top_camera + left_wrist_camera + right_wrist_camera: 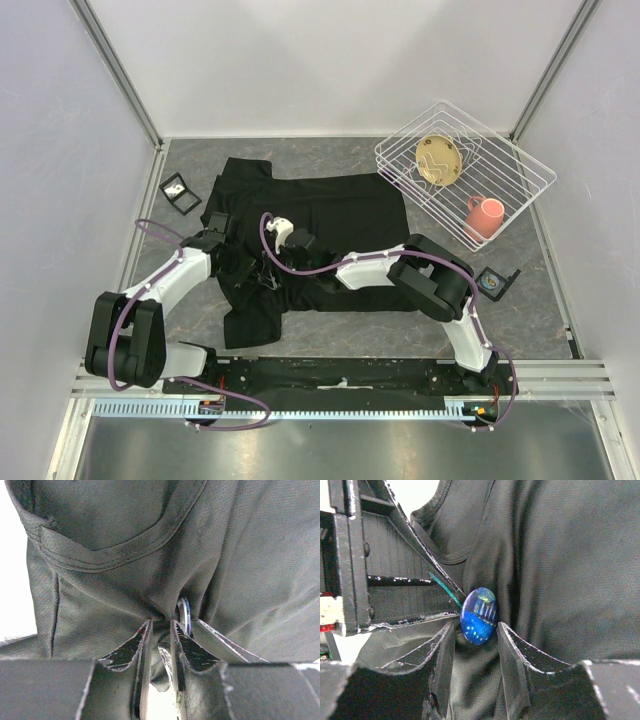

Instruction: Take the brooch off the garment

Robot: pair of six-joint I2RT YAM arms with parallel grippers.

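Here the garment (340,210) lies spread over the grey bench (545,315), and both arms meet over its left part, by the neckline. The brooch (479,616) — a glossy blue oval — sits on the garment's cloth close to the curved neckline seam. The left gripper (160,625) has its fingers (142,642) slightly open at a bunched fold of the garment, right beside the brooch's rim. The right gripper (477,632) has its fingers (512,650) spread, one on each side of the brooch, a thin strip of dark cloth showing between. Off the garment's far right corner stands a white wire basket (540,172) with a tan plate (438,160) and a pink mug (485,215) — right next to the garment.
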